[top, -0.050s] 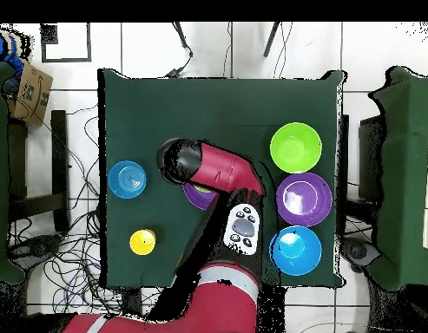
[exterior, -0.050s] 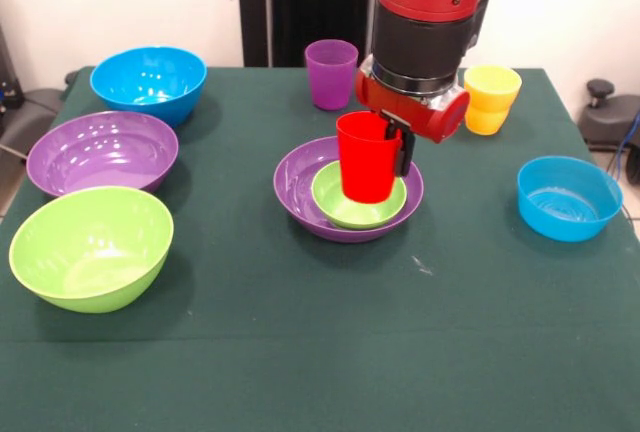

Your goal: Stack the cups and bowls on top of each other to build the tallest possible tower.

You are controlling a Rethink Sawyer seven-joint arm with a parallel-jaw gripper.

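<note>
My gripper [exterior, -0.050s: 393, 148] is shut on the right rim of the red cup [exterior, -0.050s: 366, 159]. One black finger [exterior, -0.050s: 404, 150] shows outside the cup's wall. The cup is upright, and its base hangs above the small green bowl [exterior, -0.050s: 358, 209]. That bowl is nested in a large purple bowl [exterior, -0.050s: 298, 187] at the table's middle. In the overhead view the arm [top, -0.050s: 219, 170] covers this stack, and only a purple edge [top, -0.050s: 197, 198] and a bit of the green bowl peek out.
A purple cup [exterior, -0.050s: 331, 73] and stacked yellow cups [exterior, -0.050s: 491, 99] [top, -0.050s: 143, 242] stand behind the stack. A small blue bowl [exterior, -0.050s: 568, 198] [top, -0.050s: 128, 179] is at the right. At the left stand a large blue bowl [exterior, -0.050s: 148, 83] [top, -0.050s: 295, 250], a purple bowl [exterior, -0.050s: 101, 152] [top, -0.050s: 302, 199] and a lime bowl [exterior, -0.050s: 90, 246] [top, -0.050s: 295, 147].
</note>
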